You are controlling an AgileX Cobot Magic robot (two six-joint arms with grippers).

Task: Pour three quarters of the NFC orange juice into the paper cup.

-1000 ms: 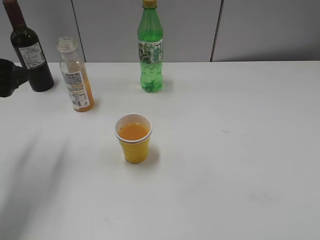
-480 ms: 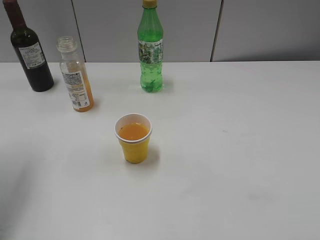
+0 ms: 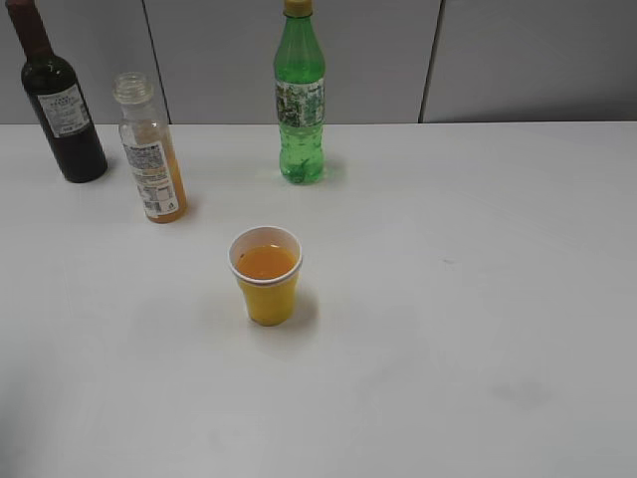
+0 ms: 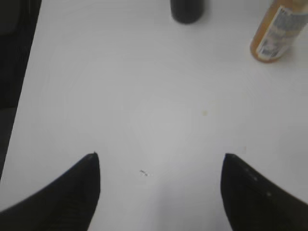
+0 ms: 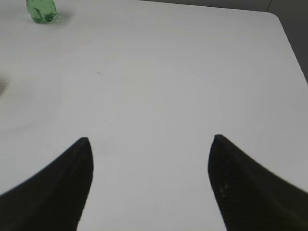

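The NFC orange juice bottle (image 3: 149, 149) stands uncapped at the back left, with a little orange liquid left near its bottom. Its lower part shows in the left wrist view (image 4: 278, 30). The yellow paper cup (image 3: 266, 276) stands near the table's middle, holding orange juice. Neither gripper shows in the exterior view. My left gripper (image 4: 160, 156) is open and empty over bare table, short of the bottle. My right gripper (image 5: 150, 139) is open and empty over bare table on the right side.
A dark wine bottle (image 3: 60, 100) stands at the back left corner; its base shows in the left wrist view (image 4: 187, 10). A tall green bottle (image 3: 300, 95) stands at the back centre, its base in the right wrist view (image 5: 42, 10). The table's right edge (image 5: 291, 53) is near.
The left arm's dark shape at the left edge of the exterior view has withdrawn out of sight. The bottles and the cup have not moved.
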